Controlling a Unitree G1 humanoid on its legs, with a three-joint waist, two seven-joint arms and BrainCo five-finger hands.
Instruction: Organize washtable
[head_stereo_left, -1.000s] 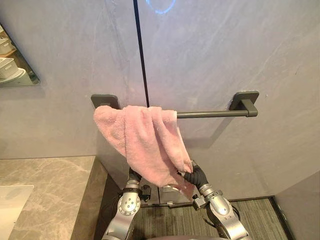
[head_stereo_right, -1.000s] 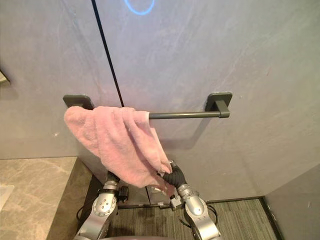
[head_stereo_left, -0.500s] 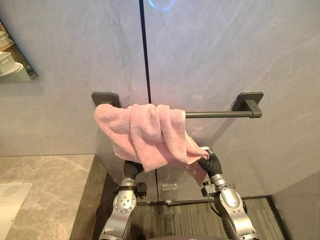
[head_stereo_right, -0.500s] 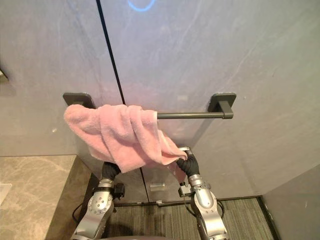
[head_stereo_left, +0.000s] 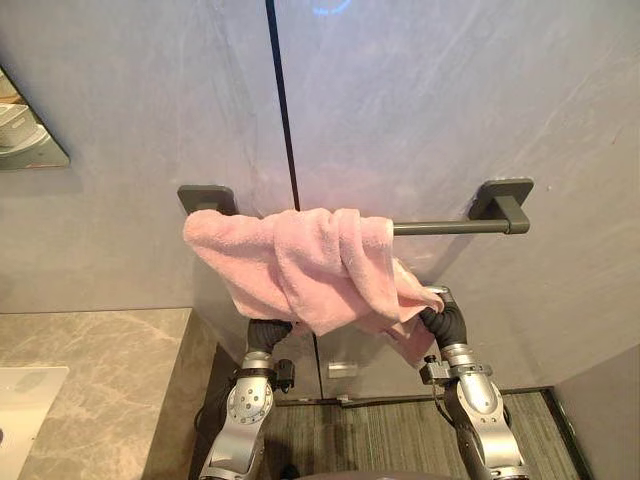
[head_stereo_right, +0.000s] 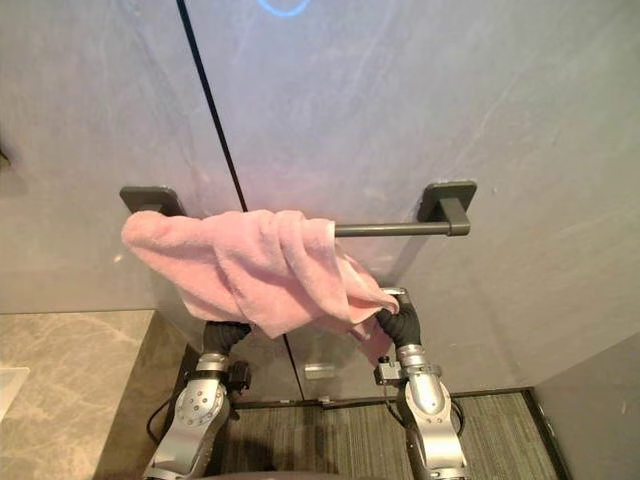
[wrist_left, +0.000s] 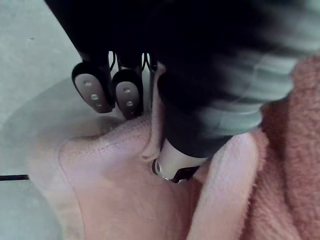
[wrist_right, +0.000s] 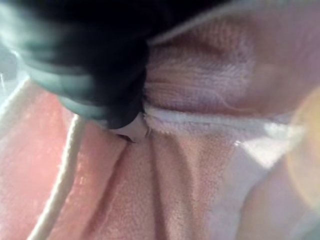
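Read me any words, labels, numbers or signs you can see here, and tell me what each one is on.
None can be read.
Pink terry towel: plain, no tag showing.
Dark grey wall-mounted towel bar: unmarked.
Grey stone wall: unmarked; the blue ring of light is no sign.
White containers in the mirror: too small to tell.

From here I read the towel (head_stereo_left: 310, 268) as plain pale pink, the rail (head_stereo_left: 452, 227) dark grey, the wall (head_stereo_left: 450, 100) light grey with faint veins, the surface (head_stereo_left: 100, 370) beige-grey marbled, the carpet (head_stereo_left: 385, 437) grey-green with fine stripes.
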